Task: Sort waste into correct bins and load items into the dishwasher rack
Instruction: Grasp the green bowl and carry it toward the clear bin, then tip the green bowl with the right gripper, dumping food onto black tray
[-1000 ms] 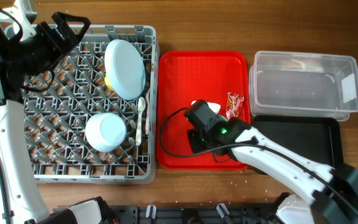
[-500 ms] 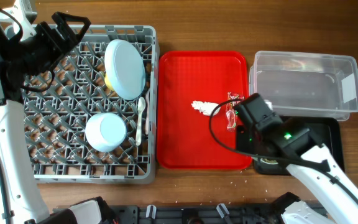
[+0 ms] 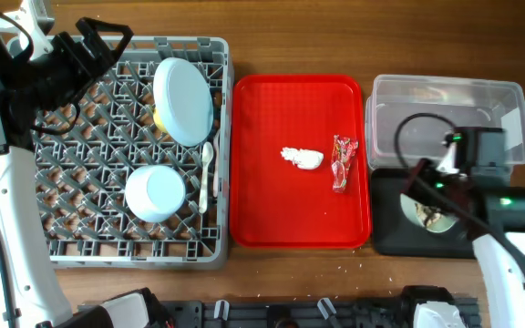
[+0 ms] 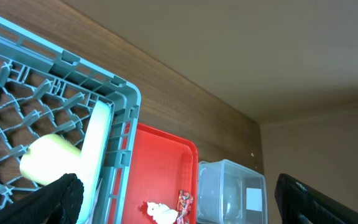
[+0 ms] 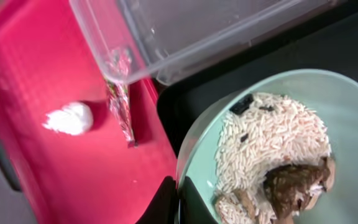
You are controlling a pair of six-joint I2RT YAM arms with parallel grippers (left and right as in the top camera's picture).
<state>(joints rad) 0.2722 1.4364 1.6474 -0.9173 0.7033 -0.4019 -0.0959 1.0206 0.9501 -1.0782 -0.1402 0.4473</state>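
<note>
My right gripper (image 5: 179, 202) is shut on the rim of the pale green bowl (image 5: 347, 112), which holds rice-like food scraps (image 5: 272, 143). In the overhead view the bowl (image 3: 431, 214) is over the black tray (image 3: 386, 232). The white napkin (image 3: 303, 158) and red snack wrapper (image 3: 340, 162) lie on the red serving tray (image 3: 262, 219). The clear tub (image 3: 445, 123) stands behind the black tray. The grey rack (image 3: 108, 246) holds the blue plate (image 3: 182, 98), the yellow cup (image 3: 159, 117), a white spoon (image 3: 207, 164) and an upturned cup (image 3: 153, 193). My left gripper (image 4: 179, 199) is open above the rack's far left.
The red serving tray sits between the rack and the bins. The clear tub's white label (image 3: 514, 128) faces right. Bare wooden table (image 3: 335, 36) lies behind everything.
My right arm has carried the green bowl rightward from the red tray to over the black tray. The napkin and wrapper are now uncovered. The left arm has not moved.
</note>
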